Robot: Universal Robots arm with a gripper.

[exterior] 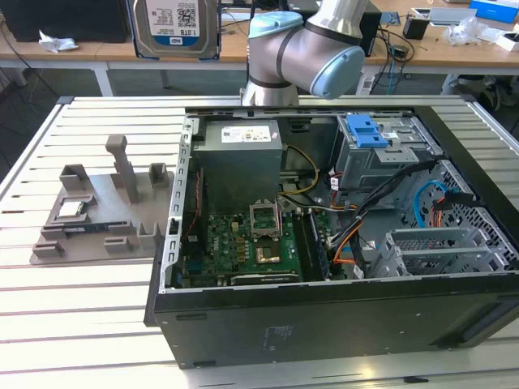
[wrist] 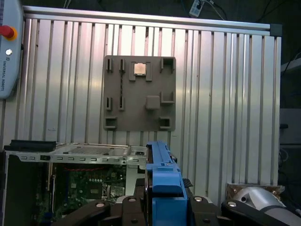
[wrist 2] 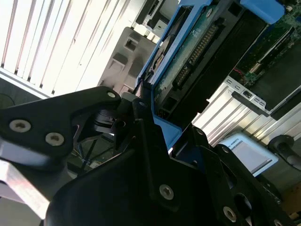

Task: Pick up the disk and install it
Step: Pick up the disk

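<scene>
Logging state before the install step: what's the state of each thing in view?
disk: held in the air, clamped in the pincer, not installed
pincer: shut on the disk
computer case: side open, inside exposed
CPU chip: sitting in the grey fixture

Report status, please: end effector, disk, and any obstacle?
End effector shut on the disk. Disk held high, outside the computer case. Cables lie beside the drive cage.

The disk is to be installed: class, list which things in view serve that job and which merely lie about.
Job: the disk, gripped by the tool; open computer case; blue-latched drive cage.
Lying about: grey fixture tray; CPU chip; white scrap.
</scene>
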